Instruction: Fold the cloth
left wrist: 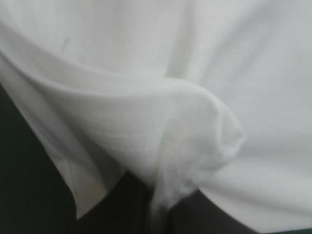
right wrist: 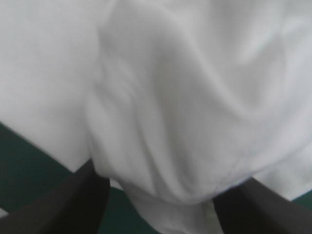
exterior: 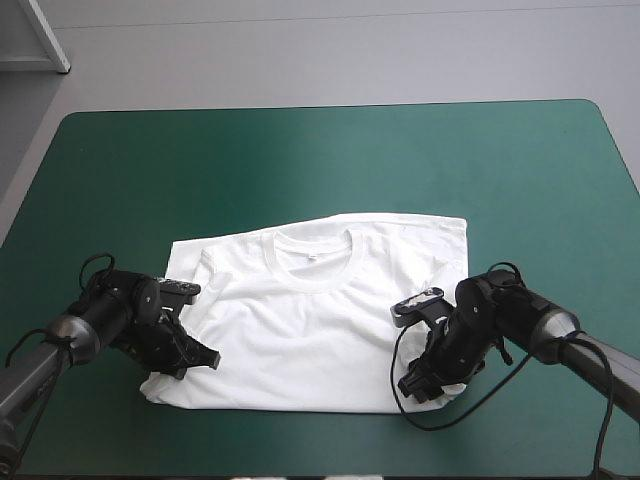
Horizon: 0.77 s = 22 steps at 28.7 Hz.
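Evidently limp, the T-shirt [exterior: 310, 325] wanted hem-corner grips: the left gripper [exterior: 203, 357] seemingly pinched it, the right gripper [exterior: 416, 385] stood splayed.

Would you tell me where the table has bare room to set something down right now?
The teal-green cover is bare in a wide band between the T-shirt and the far edge. Crowded: the T-shirt's near corners, where the left gripper and right gripper sit.

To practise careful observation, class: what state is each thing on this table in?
T-shirt: spread flat, collar toward the far edge, near corners bunched.
left gripper: shut on the T-shirt's near corner.
right gripper: open, cloth bunched between its fingers.
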Each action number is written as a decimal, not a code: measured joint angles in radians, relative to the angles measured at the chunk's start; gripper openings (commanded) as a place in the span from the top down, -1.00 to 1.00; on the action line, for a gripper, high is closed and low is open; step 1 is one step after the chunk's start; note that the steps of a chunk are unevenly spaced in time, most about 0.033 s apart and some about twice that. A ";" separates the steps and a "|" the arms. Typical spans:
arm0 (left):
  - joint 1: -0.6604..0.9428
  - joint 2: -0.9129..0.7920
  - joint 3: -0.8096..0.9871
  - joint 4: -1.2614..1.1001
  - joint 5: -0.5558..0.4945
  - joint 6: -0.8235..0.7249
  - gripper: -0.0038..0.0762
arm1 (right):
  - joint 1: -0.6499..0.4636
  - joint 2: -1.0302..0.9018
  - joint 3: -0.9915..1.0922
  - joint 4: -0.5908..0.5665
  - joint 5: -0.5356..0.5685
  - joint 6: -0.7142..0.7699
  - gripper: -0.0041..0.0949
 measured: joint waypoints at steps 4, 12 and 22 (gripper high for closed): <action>0.000 0.000 0.000 0.000 -0.009 0.014 0.86 | 0.012 0.006 0.011 -0.064 -0.030 0.048 0.94; 0.000 -0.053 0.018 0.019 -0.048 0.017 0.86 | 0.012 -0.084 0.037 -0.137 -0.058 0.140 0.95; 0.000 -0.229 0.028 0.068 -0.055 0.018 0.86 | 0.013 -0.201 0.041 -0.165 -0.041 0.221 0.95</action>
